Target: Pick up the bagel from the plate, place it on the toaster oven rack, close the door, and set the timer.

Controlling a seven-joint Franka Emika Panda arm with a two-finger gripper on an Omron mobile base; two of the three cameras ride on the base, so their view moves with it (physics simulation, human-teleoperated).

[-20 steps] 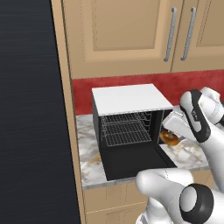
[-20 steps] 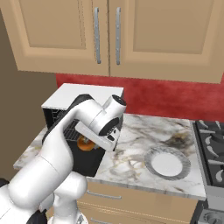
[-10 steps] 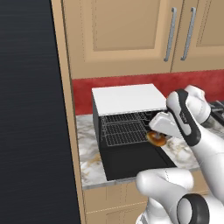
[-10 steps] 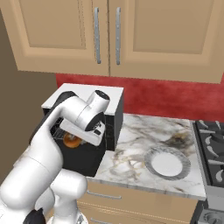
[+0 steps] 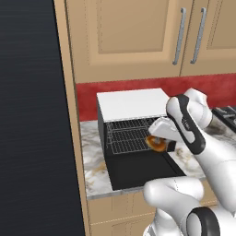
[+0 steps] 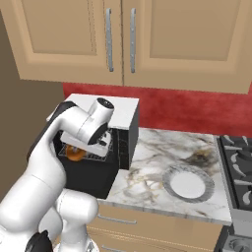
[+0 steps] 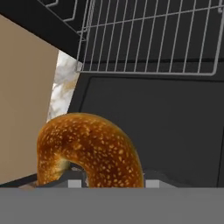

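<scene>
Left base view. A marble counter (image 5: 94, 173) runs below tan wall cabinets (image 5: 138, 37) with vertical silver handles; a red backsplash (image 5: 120, 90) separates the two. A tall dark panel (image 5: 27, 120) occupies the 9 o'clock side. A black oven (image 5: 133, 138) with a white top stands on the counter. Its door (image 5: 143, 173) is folded down flat toward the camera, and the rack (image 5: 129, 138) is exposed inside. The arm enters from 5 o'clock. The gripper (image 5: 159, 144) pinches the bagel (image 5: 156, 143), which hangs at the right front edge of the rack, above the open door.

Right base view. The same counter (image 6: 157, 162) extends to 3 o'clock, where a stove (image 6: 238, 162) with black grates begins. The plate (image 6: 189, 183) lies bare on the marble at 4 o'clock, well apart from the oven (image 6: 123, 133). The arm rises from 7 o'clock and bends over the oven front. The bagel (image 6: 75, 153) shows below the hand, in front of the rack (image 6: 93, 150). Drawer fronts (image 6: 162, 229) line the counter edge.

Hand view. The bagel (image 7: 89, 151) sits at 6 o'clock, clamped between the fingers, with its seeded crust facing the camera. The rack (image 7: 148, 39) spans the 12 o'clock area. The door (image 7: 153, 127) fills the centre and 3 o'clock side. Marble (image 7: 63, 85) and a tan cabinet side (image 7: 22, 96) show at 9 o'clock.
</scene>
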